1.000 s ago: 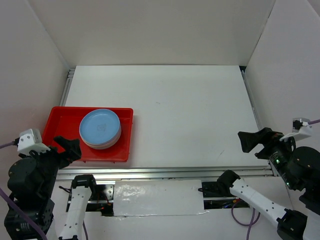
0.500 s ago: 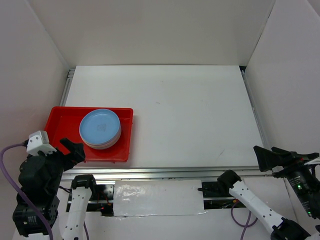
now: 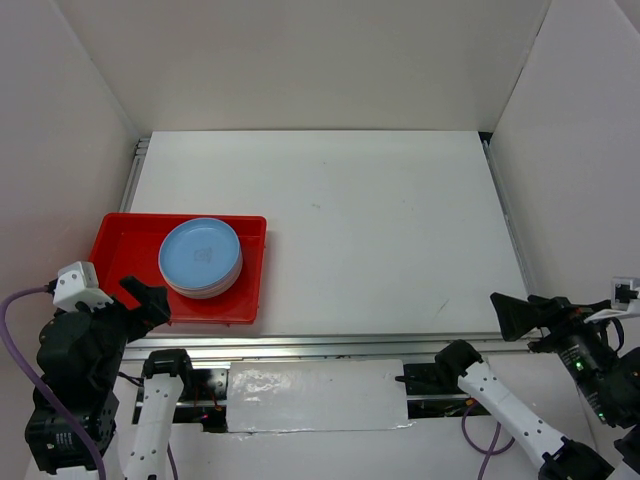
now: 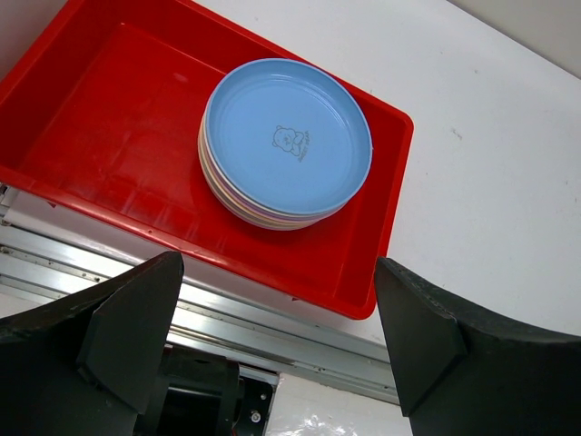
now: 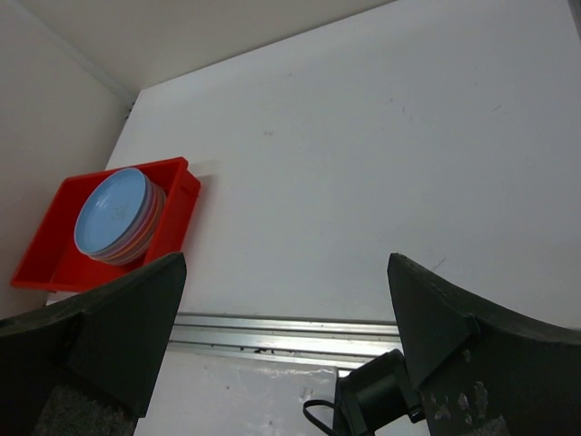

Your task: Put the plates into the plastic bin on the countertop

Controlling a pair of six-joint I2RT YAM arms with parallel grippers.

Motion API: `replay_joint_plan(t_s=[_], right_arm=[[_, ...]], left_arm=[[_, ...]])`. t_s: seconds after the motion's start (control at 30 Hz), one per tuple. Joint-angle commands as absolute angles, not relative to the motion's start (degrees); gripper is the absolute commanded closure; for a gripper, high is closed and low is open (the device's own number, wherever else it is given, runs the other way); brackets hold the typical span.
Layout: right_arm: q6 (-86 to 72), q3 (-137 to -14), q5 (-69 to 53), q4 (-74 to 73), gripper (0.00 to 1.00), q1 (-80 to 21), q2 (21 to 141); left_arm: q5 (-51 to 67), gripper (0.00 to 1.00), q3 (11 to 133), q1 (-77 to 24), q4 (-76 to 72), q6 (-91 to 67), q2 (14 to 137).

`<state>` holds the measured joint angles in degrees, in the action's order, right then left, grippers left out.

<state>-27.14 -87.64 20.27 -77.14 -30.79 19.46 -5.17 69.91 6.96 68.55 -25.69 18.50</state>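
The plates (image 3: 200, 255) sit in one stack with a blue plate on top, in the right half of the red plastic bin (image 3: 120, 250). The bin lies at the front left of the white countertop (image 3: 380, 230). My left gripper (image 3: 142, 300) hangs open and empty over the front rail, just near of the bin. In the left wrist view (image 4: 277, 309) the stack (image 4: 286, 136) and bin (image 4: 100, 154) lie beyond the gripper's spread jaws. My right gripper (image 3: 512, 312) is open and empty at the front right edge. In its wrist view (image 5: 286, 300) the bin (image 5: 50, 250) and plates (image 5: 113, 213) are far left.
White walls close in the left, back and right sides. Silver rails (image 3: 330, 345) edge the countertop along the front. A crinkled white sheet (image 3: 315, 395) lies between the arm bases below the rail.
Only the right gripper has drawn back toward the near edge. The right one moved level to the front right corner. The plates and bin have not moved.
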Motion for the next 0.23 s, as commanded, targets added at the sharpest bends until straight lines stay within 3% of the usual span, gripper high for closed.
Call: replay_joint_plan(t_s=[0.0, 0.2], right_arm=[[-26.63, -87.28, 18.64, -76.46, 0.0, -29.97, 19.95], [-26.28, -88.06, 18.01, -76.2, 0.0, -28.39, 20.3]], left_arm=[[-4.22, 0.01, 70.93, 6.59, 66.36, -25.66, 18.02], [-3.95, 0.01, 71.1, 6.42, 66.27, -25.58, 18.46]])
